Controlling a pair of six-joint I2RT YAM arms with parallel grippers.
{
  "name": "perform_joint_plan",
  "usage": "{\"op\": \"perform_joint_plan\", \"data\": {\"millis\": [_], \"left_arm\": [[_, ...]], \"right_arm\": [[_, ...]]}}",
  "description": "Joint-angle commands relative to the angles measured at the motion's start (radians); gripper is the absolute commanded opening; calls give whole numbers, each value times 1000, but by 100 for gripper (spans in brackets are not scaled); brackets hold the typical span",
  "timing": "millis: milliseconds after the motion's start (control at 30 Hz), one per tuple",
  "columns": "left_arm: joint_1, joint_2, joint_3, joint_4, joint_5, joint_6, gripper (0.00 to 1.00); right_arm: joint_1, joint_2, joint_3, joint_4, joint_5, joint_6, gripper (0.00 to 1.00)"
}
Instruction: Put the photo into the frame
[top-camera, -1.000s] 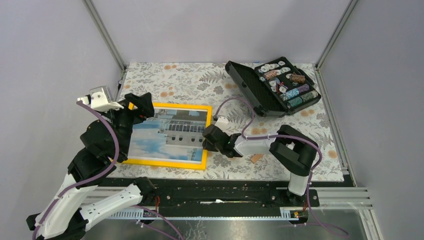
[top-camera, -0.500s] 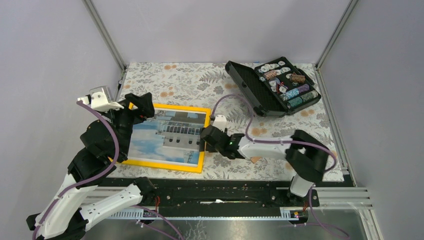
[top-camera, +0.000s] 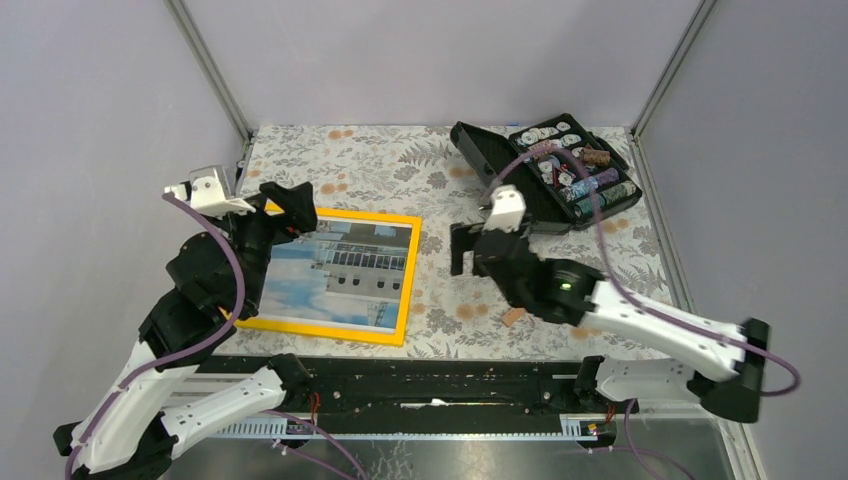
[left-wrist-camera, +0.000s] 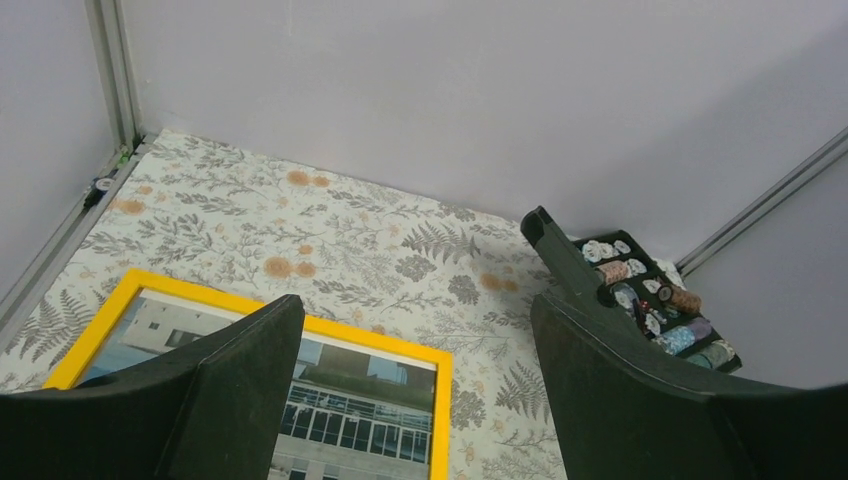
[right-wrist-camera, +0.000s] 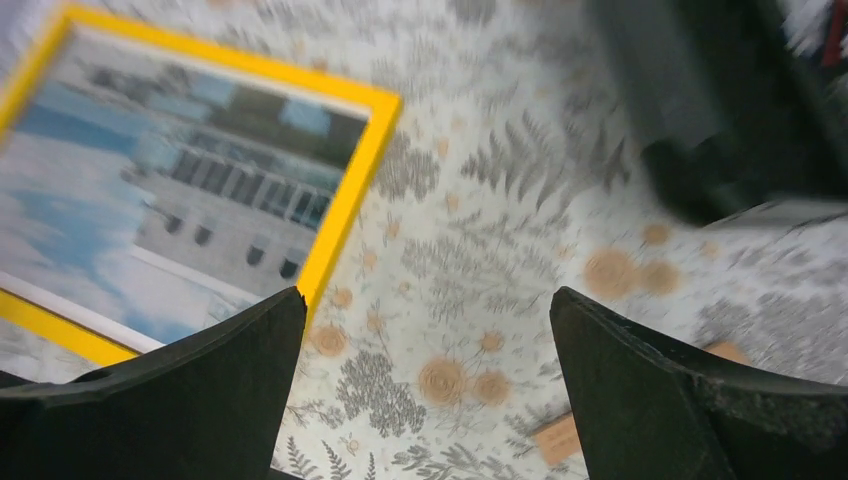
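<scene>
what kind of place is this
Probably a lab robot test cell, not a home: bare grey walls with aluminium posts, a left arm and right arm on a rail, and staged props, a frame and chip case, on a floral cloth.

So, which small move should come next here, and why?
Probably draw the left gripper up and back, away from the frame. The photo looks flat inside the yellow border, both grippers are open and empty, and the right gripper hangs over the floral tablecloth, apart from the frame.
</scene>
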Motion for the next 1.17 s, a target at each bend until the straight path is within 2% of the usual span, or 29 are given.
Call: {"op": "perform_joint_plan", "data": {"millis": [0, 133, 267, 367, 800, 1133], "left_arm": [[-1, 0, 78, 35, 17, 14, 89], [-1, 7, 139, 20, 7, 34, 90], [-1, 6, 204, -2, -21, 61, 98], [-1, -5, 243, -2, -49, 93, 99], [-1, -41, 357, 14, -155, 236, 99], [-1, -66, 351, 27, -176, 257, 99]], "right_arm": [[4, -203, 157, -62, 110, -186, 100], [5, -328, 255, -67, 100, -258, 100], [5, -416, 332, -57, 84, -316, 100], [5, -458, 363, -60, 86, -357, 100], [5, -591, 296, -72, 154, -365, 100], [5, -631, 269, -72, 153, -368, 100]]}}
